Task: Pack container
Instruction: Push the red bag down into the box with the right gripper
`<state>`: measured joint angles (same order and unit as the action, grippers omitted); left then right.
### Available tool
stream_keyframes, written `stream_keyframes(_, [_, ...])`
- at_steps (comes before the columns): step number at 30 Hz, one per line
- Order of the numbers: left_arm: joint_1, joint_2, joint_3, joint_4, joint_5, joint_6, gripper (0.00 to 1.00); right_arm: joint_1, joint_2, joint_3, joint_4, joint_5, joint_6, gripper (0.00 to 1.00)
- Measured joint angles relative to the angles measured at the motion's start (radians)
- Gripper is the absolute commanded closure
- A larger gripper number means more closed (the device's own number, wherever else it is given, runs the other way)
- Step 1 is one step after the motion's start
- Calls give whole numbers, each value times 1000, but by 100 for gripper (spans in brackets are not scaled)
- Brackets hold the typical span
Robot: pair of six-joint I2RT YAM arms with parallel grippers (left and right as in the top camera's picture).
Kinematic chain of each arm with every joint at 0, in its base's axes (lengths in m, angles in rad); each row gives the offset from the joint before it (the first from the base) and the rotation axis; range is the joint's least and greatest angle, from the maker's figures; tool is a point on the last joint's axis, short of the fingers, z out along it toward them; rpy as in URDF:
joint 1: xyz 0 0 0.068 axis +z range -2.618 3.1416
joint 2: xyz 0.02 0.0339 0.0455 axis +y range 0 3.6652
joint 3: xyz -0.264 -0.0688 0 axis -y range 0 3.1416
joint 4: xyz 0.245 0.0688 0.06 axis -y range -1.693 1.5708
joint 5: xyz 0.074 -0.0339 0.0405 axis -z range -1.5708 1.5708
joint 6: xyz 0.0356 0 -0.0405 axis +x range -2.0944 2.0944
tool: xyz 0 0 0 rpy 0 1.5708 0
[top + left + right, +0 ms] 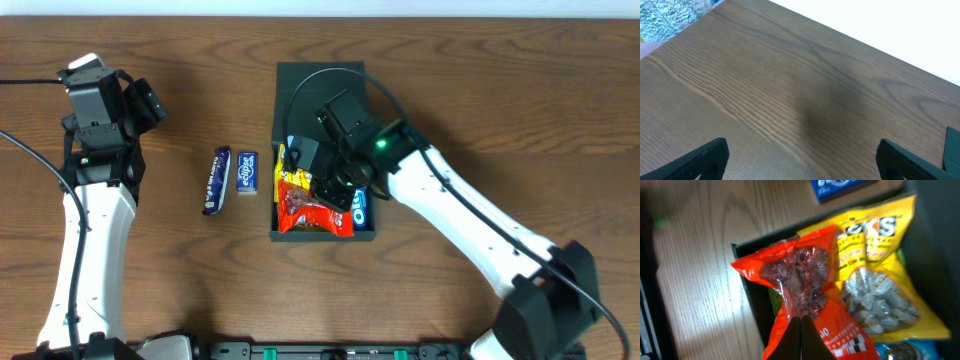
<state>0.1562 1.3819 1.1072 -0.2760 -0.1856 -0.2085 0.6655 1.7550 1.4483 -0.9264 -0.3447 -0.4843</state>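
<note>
A brown wooden desk [500, 90] seen from above, with two white robot arms reaching in from the near edge.

The container [320, 237], a dark box, sits around the middle of the desk. Its flap lid lies open and flat toward the far edge. Three snack packets are inside: a yellow packet [283, 165] against the left wall, a red packet [305, 208] by the near wall, and a blue cookie packet [361, 207] in the near right corner of the box.

The right arm stretches from the desk's near right corner to the box. The right hand [325, 190] is down inside it. In the right wrist view, the right hand [801, 330] has its two fingers pressed together with no gap, tips against the red packet [800, 275]. It is unclear whether any wrapper is caught between them. The yellow packet [880, 280] lies just beside the red one and partly under it.

The left hand [145, 100] hangs over bare wood near the left edge, well apart from the box. In the left wrist view, the left hand [802, 157] is spread wide and holds nothing.

Between the left arm and the box, two items lie on the desk side by side: a dark blue bar [216, 181] and a small blue packet [247, 172], the packet closer to the box.
</note>
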Motion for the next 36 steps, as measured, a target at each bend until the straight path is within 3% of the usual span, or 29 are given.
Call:
stream_keyframes(24, [0, 0, 0, -1, 0, 0, 5, 0, 256, -1, 21, -2, -50, 99])
stream_keyframes(36, [0, 0, 0, -1, 0, 0, 5, 0, 214, 54, -11, 0, -31, 99])
